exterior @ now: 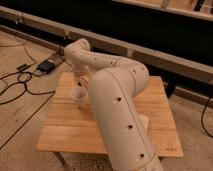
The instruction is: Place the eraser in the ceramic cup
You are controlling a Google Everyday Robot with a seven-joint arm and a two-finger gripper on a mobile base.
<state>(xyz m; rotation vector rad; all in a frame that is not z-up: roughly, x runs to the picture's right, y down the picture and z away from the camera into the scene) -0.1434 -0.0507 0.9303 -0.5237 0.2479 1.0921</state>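
The ceramic cup (79, 96), small and off-white, stands on the left part of the wooden table (65, 130). My gripper (80, 81) hangs just above and behind it at the end of the white arm (117, 100), which bends back over the table. Its fingers look open, and I see nothing between them. A small reddish-brown speck, the eraser (87, 84), lies on the table right beside the gripper and half hidden by the arm. Whether the gripper touches it I cannot tell.
The thick white arm link covers the table's middle and hides whatever lies behind it. A dark box (46, 65) with black cables (15, 85) sits on the floor to the left. A dark wall with a ledge (165, 60) runs behind the table.
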